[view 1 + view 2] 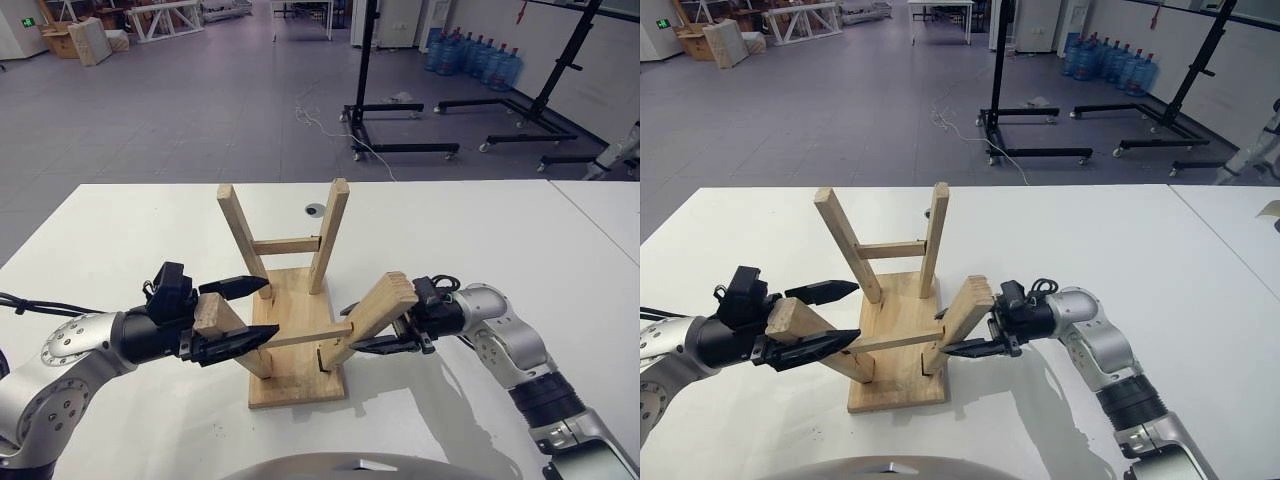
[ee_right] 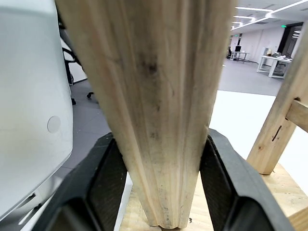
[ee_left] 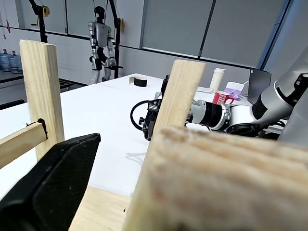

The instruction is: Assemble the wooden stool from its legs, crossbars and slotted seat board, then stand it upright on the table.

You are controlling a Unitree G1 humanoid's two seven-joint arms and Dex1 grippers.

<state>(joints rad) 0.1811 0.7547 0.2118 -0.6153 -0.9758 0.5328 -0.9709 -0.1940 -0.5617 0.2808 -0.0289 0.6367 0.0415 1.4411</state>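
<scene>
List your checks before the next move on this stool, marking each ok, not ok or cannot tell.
1. Left claw clamps the near left leg: ok.
2. Right claw clamps the near right leg: ok.
3. Near crossbar joins both held legs: ok.
4. Held legs seated in the seat board slots: cannot tell.
5. Far legs and far crossbar stand on the board: ok.
6. Standing upright on the table: not ok; board lies flat, legs up.
</scene>
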